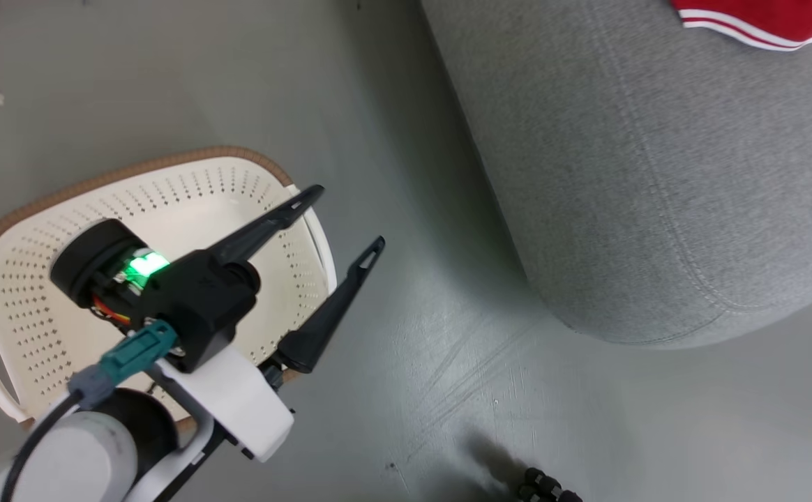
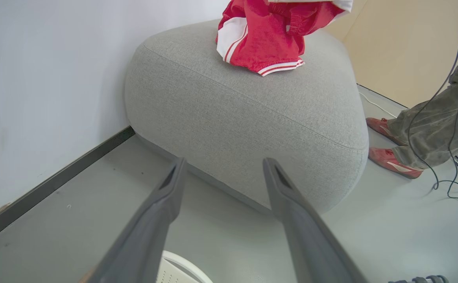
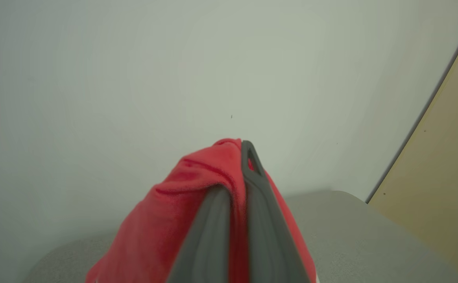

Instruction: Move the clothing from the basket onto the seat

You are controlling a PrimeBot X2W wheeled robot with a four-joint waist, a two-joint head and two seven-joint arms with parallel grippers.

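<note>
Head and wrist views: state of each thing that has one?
basket: upright on the floor, no clothing in the part that shows
clothing: bunched on top of the seat, part of it pinched by the right gripper
seat: carries the clothing on top
left gripper: open, empty, above the basket's edge
right gripper: shut on clothing

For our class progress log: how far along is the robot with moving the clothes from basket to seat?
Done: the basket looks empty where it shows, and red clothing lies on the seat. In hand: the right gripper is shut on a red garment above the seat. Left: releasing that garment there; the left gripper hangs open by the basket, holding nothing.
</note>
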